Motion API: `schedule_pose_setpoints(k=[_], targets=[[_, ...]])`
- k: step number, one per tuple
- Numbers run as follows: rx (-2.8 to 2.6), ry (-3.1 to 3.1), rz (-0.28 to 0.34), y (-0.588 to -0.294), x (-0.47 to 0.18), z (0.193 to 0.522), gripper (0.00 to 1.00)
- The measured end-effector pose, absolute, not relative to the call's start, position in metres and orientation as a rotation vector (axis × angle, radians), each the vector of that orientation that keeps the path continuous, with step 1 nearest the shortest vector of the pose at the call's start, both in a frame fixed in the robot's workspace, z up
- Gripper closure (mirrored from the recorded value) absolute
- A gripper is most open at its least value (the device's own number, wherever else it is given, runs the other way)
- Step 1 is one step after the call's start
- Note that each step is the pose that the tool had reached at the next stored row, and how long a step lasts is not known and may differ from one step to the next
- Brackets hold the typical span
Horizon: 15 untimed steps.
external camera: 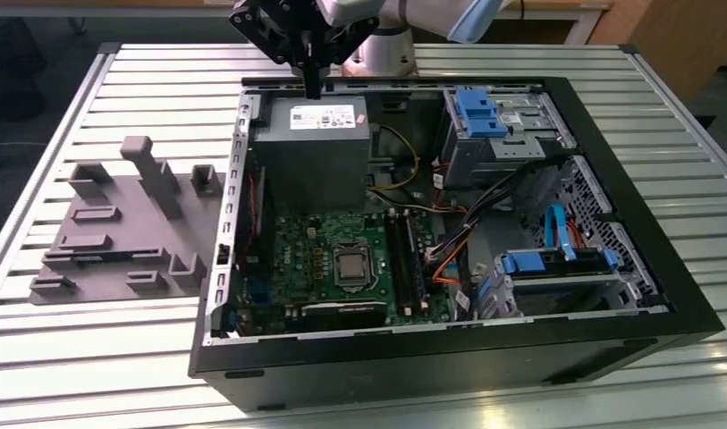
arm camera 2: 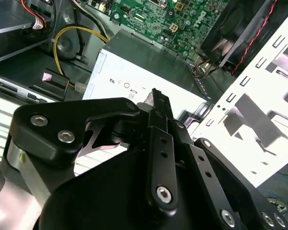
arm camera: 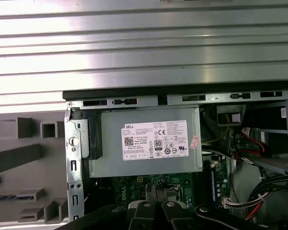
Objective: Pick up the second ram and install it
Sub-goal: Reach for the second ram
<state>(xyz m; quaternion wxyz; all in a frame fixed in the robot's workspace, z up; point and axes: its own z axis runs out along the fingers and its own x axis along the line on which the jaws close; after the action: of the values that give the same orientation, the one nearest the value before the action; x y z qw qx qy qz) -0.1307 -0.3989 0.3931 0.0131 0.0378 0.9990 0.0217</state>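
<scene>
My gripper (external camera: 313,89) hangs above the back edge of the open computer case (external camera: 649,295), over the grey power supply (external camera: 313,143). Its two black fingers are pressed together with nothing between them, as both wrist views show (arm camera 2: 156,96) (arm camera: 156,190). The second ram (arm camera: 12,197) appears as a thin blue strip standing on edge in a slot of the grey holder block (external camera: 113,232), outside the case on the exterior view's left and well away from the gripper. The long black ram slots (external camera: 405,255) run along the green motherboard (external camera: 327,255) beside the processor socket.
Bright-blue drive clips (external camera: 477,112) and drive cages sit on the exterior view's right of the case, with orange and black cables (external camera: 452,255) between. The case stands on a slatted metal table (external camera: 137,80). The power supply's label (arm camera: 156,140) faces up.
</scene>
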Motion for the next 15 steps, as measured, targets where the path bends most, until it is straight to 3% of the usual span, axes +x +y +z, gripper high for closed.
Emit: schedule_pose_setpoints(k=[15], targets=[[0.118, 3.113, 0.068, -0.3989, -0.1371, 0.3927, 0.89]])
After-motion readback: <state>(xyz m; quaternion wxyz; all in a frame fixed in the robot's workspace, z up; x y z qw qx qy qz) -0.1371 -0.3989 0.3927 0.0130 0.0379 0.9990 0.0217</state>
